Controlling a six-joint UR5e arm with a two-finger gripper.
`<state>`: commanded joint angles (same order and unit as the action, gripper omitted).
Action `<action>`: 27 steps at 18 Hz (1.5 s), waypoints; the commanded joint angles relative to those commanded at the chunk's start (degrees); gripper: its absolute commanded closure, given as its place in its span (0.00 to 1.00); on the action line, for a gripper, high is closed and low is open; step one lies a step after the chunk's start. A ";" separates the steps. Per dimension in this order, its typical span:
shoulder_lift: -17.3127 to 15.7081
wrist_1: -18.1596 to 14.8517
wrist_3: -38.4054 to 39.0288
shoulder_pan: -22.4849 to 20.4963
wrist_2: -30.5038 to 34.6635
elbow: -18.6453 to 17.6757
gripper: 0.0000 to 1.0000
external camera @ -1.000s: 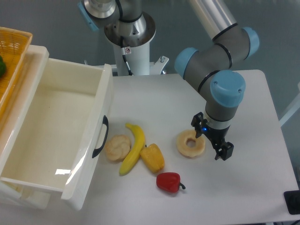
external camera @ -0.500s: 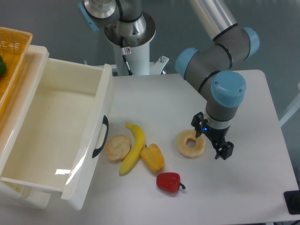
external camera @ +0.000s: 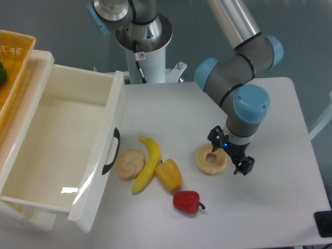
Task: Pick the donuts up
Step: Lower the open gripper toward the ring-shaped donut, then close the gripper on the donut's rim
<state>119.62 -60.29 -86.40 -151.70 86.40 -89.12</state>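
The donut [external camera: 211, 159], a pale cream-yellow ring with a centre hole, lies flat on the white table [external camera: 280, 202] right of centre. My gripper [external camera: 230, 153] hangs just right of it and above its right rim, fingers spread and empty. One finger is over the donut's upper right edge, the other [external camera: 245, 166] to its lower right.
A tan bun without a hole [external camera: 129, 163], a banana [external camera: 147, 164], a yellow pepper [external camera: 169, 175] and a red pepper [external camera: 187, 201] lie left of the donut. An open white drawer [external camera: 62, 145] stands at the left, a wicker basket [external camera: 13, 67] behind it. The robot base [external camera: 142, 36] is at the back.
The gripper has shifted slightly left and down, closer over the donut's right rim. The donut and other items have not moved.
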 joint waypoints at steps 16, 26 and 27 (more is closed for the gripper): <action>5.71 0.00 -0.17 0.18 0.00 0.09 0.08; 5.28 -0.09 -1.23 -0.09 0.18 0.09 0.84; 5.28 0.00 -1.05 0.00 0.18 0.09 0.88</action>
<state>124.89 -60.29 -87.45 -151.70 86.57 -89.03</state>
